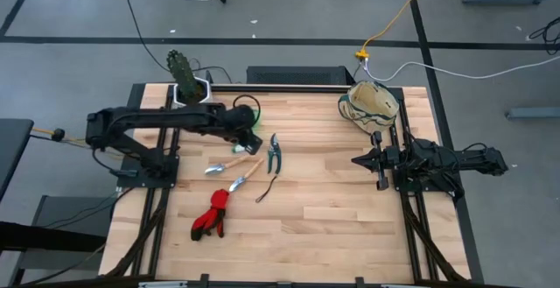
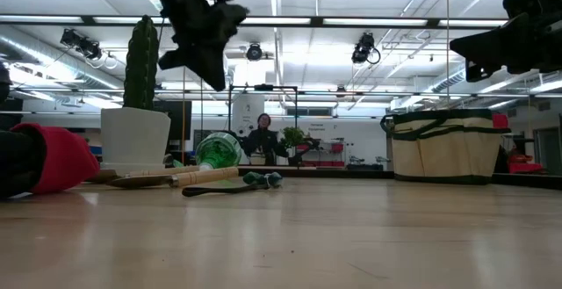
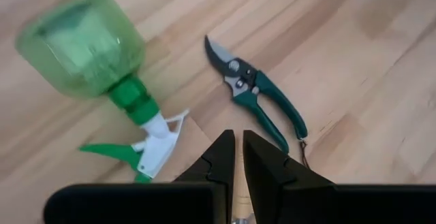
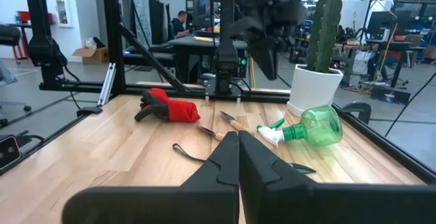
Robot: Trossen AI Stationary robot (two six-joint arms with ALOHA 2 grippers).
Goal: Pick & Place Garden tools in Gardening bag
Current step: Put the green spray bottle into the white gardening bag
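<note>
Red gloves (image 1: 210, 215) lay nearest the low camera, at the near left of the wooden table (image 1: 332, 218). Beyond them sat two wooden-handled trowels (image 1: 234, 163), a thin dark cord (image 1: 267, 189) just to their right, and the dark-handled pruning shears (image 3: 255, 91) farther back. The green sprayer (image 3: 102, 67) lay on its side to the left of the shears, near the white pot with cactus (image 1: 186, 82) at the far left corner. The left gripper (image 3: 238, 157) hung above the table over the tools beside the sprayer, fingers nearly clenched with a thin gap, grasping nothing. The right gripper (image 4: 238, 152) waited at the right side, clenched and empty, raised off the table. The gardening bag (image 1: 368, 106) stood at the far right, just beyond the right arm.
</note>
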